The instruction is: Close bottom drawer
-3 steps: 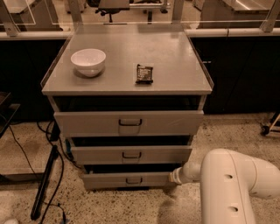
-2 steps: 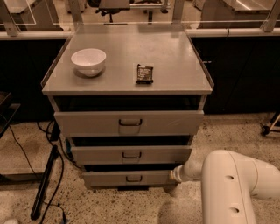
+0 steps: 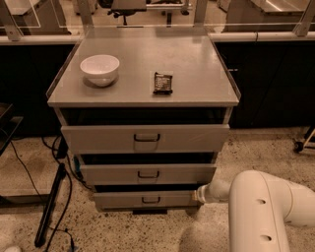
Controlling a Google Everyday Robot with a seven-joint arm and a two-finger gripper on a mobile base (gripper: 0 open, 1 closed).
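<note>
While you look down at the cabinet, your arm [image 3: 261, 211] fills the 5 o'clock corner as a thick white link, narrowing toward the drawers. At its tip the gripper [image 3: 201, 194] sits against the 3 o'clock end of the bottom drawer [image 3: 123, 200], at the height of that front. You cannot tell from this angle how the gripper is set, or whether it holds anything; all that shows is its tip meeting the end of the front panel.

That drawer is the lowest of three, near the speckled floor [image 3: 123, 231], with a small dark handle [image 3: 150, 200] at its middle. A dark strip shows along its upper edge, between it and the middle drawer [image 3: 113, 174]. A similar dark strip lies over the middle drawer, and a taller one over the top drawer [image 3: 98, 139], under the cabinet's grey top [image 3: 197, 64].

At 8 o'clock a black pole [image 3: 49, 206] leans on the floor beside loose cables [image 3: 19, 165]. At 3 o'clock a caster [image 3: 298, 146] stands by the frame edge.

On the top, a white bowl [image 3: 100, 69] stands upright at 10 o'clock. A dark packet [image 3: 163, 82] lies flat near the centre, apart from the bowl. Beyond, at 12 o'clock, you see a chair base [image 3: 125, 7] behind a clear panel.
</note>
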